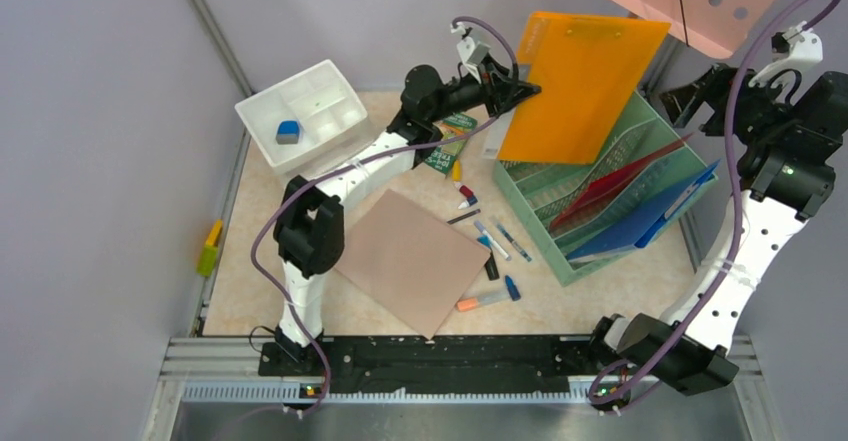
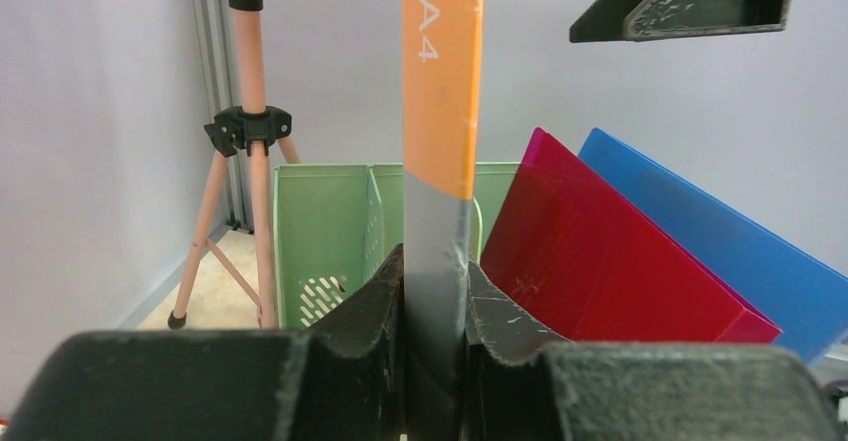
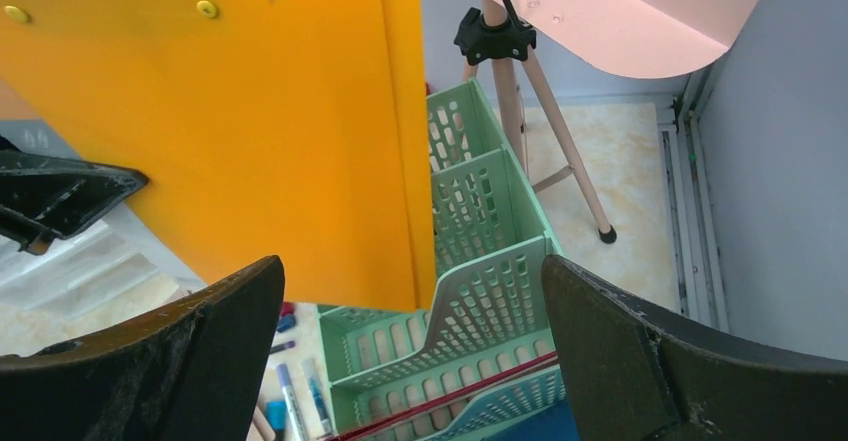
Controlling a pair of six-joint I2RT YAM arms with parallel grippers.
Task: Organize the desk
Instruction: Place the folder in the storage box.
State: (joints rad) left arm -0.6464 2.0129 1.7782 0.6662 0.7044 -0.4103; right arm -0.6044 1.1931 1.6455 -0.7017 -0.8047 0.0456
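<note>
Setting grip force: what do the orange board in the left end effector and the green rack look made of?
Orange board: probably thin rigid plastic, smooth and semi-glossy; it hangs flat, held by one edge in the left end effector, and shows two rivets. Green rack: likely moulded plastic, matte pastel, with slotted walls; coated metal can't be ruled out.

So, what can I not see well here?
Top view: the rear slots of the green rack, hidden behind the orange folder.
Top view: print on the green packet, too small.
Left wrist view: the folder's top, cut off by the upper edge.
Right wrist view: pens, cut off by the lower edge.
</note>
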